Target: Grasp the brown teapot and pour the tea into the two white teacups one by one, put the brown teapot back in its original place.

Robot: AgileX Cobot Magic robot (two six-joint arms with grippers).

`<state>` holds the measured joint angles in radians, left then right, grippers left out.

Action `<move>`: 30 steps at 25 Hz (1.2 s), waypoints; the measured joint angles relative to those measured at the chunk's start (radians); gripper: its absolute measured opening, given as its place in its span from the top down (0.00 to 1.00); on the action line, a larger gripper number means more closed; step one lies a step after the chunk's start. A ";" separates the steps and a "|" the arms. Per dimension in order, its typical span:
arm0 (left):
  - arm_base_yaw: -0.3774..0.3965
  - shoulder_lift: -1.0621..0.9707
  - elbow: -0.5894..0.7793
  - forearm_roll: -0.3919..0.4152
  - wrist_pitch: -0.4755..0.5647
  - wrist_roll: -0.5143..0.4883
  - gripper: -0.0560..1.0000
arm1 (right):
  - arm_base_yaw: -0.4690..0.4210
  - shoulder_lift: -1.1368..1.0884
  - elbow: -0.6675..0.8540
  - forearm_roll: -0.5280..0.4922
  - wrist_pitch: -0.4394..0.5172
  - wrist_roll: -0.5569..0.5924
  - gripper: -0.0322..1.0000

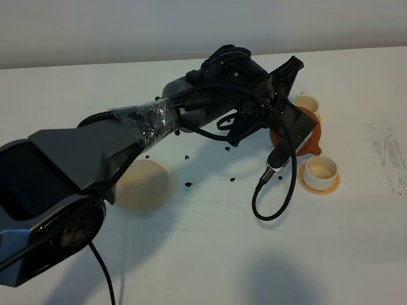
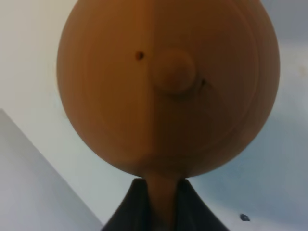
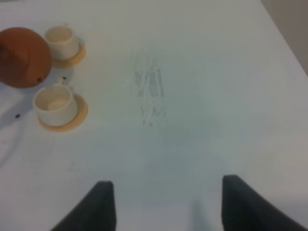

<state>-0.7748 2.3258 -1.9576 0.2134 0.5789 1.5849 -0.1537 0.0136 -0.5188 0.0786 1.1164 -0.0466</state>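
Left wrist view is filled by the teapot (image 2: 168, 86), with its lid and knob facing the camera. The left pincer (image 2: 162, 211) is squeezed tight on the teapot's handle, with one dark finger (image 2: 127, 214) on each side of it. So the teapot sits right in front of this pincer and touches it.

From the high camera, the teapot (image 1: 310, 141) is to the right of the middle of the frame. It is mostly hidden under the black arm and the left pincer (image 1: 292, 127). It is between two cups. The far cup (image 1: 306, 103) is just above it in the picture. The near cup (image 1: 320, 168) is just below it, on a coaster (image 1: 318, 186). I cannot tell if tea is coming out. The disc (image 1: 143, 184) lies at the lower left, well apart from the teapot. Small black bits (image 1: 189, 184) dot the table (image 1: 210, 254) near the disc.

The right pincer (image 3: 168, 207) is wide open and holds nothing. It is well apart from the teapot (image 3: 21, 57) and both cups.
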 joint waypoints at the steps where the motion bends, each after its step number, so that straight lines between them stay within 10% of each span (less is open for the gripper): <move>1: -0.002 0.000 0.000 0.001 -0.003 0.006 0.86 | 0.000 0.000 0.000 0.000 0.000 0.000 0.51; 30: -0.019 -0.001 0.000 0.022 -0.075 0.152 0.86 | 0.000 0.000 0.000 0.000 0.000 0.000 0.51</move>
<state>-0.7935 2.3248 -1.9576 0.2357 0.5038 1.7369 -0.1537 0.0136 -0.5188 0.0786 1.1164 -0.0466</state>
